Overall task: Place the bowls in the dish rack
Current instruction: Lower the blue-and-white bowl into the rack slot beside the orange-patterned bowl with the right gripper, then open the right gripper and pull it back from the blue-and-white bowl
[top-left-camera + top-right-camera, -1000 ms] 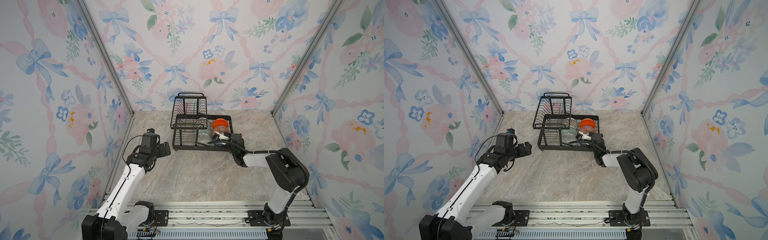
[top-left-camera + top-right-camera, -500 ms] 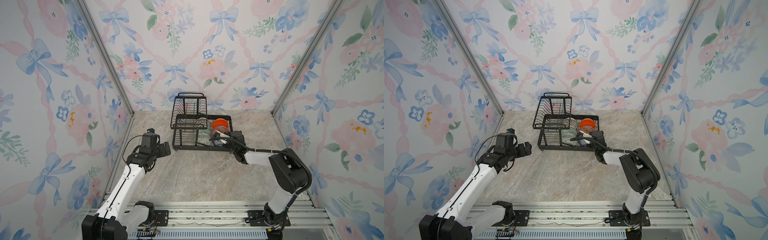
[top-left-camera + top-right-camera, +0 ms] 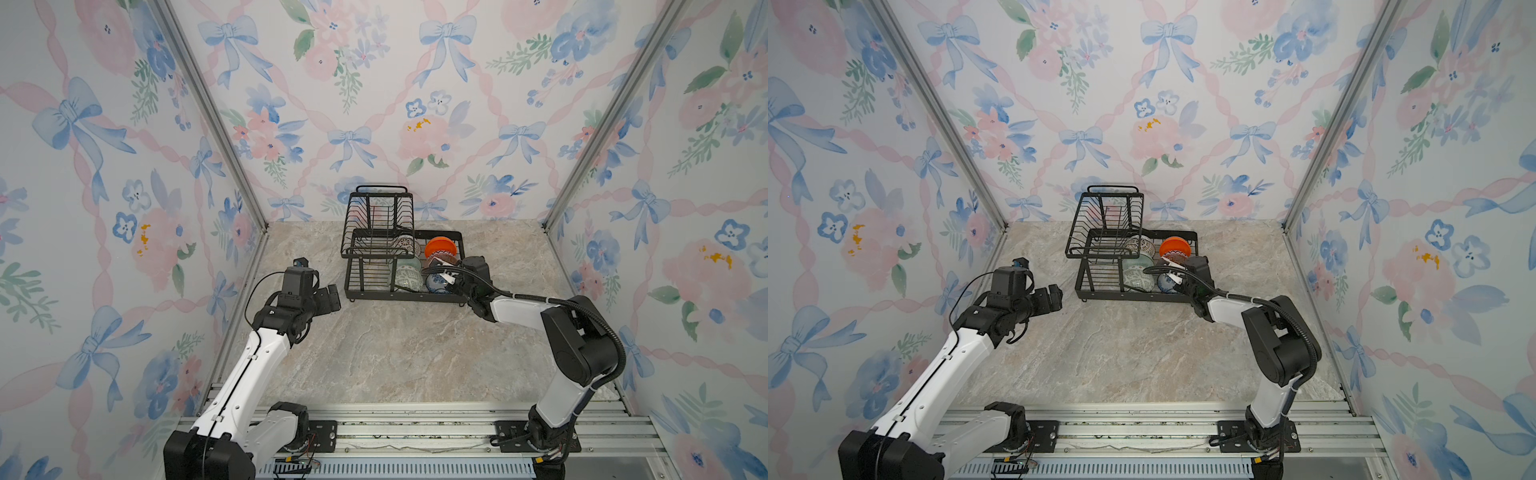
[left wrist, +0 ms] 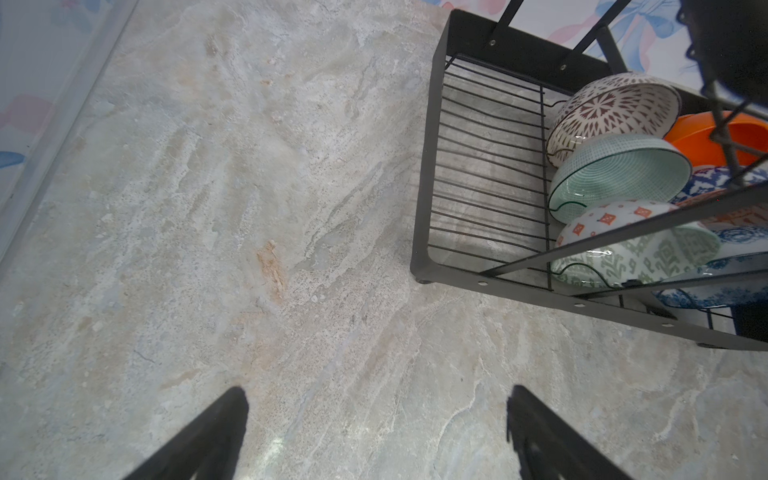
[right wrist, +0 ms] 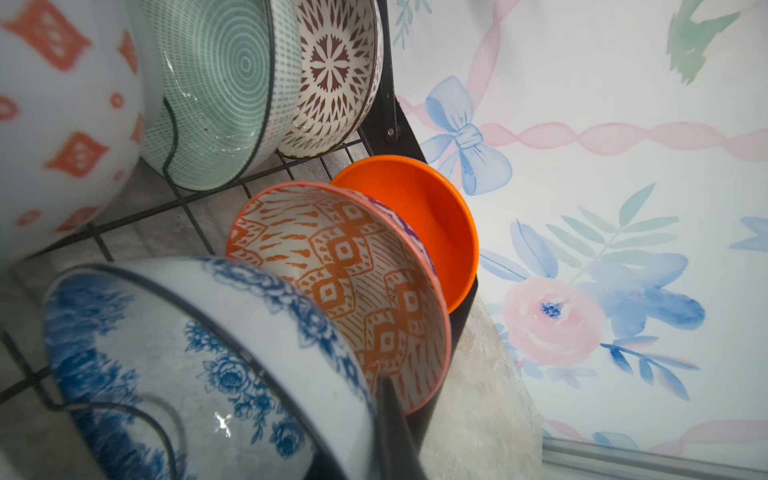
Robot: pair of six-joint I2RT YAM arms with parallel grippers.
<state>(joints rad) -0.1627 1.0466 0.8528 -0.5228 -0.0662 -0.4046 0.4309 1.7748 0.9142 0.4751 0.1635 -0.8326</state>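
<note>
The black wire dish rack point(image 3: 399, 296) stands at the back of the table. Several bowls lean on edge in its lower tray: brown lattice point(image 5: 332, 70), pale mint point(image 5: 220, 91), grey-green patterned point(image 5: 54, 124), plain orange point(image 5: 428, 216) and orange-white geometric point(image 5: 345, 270). My right gripper point(image 3: 448, 279) is at the tray's right front corner, shut on the rim of the blue-white floral bowl point(image 5: 166, 353). One finger point(image 5: 397, 432) lies against the bowl's outer wall and the other is inside it, mostly out of view. Left of the rack, my left gripper point(image 3: 332, 297) hangs open and empty above the table.
The rack's raised upper basket point(image 3: 378, 216) with its handle overhangs the left half of the tray. Marble tabletop point(image 3: 395, 353) stretches from the rack to the front rail. Flowered walls close in the left, right and back sides.
My right gripper has moved a little further into the rack with the blue-white floral bowl, which now rests among the others in the tray. The left arm has not moved.
</note>
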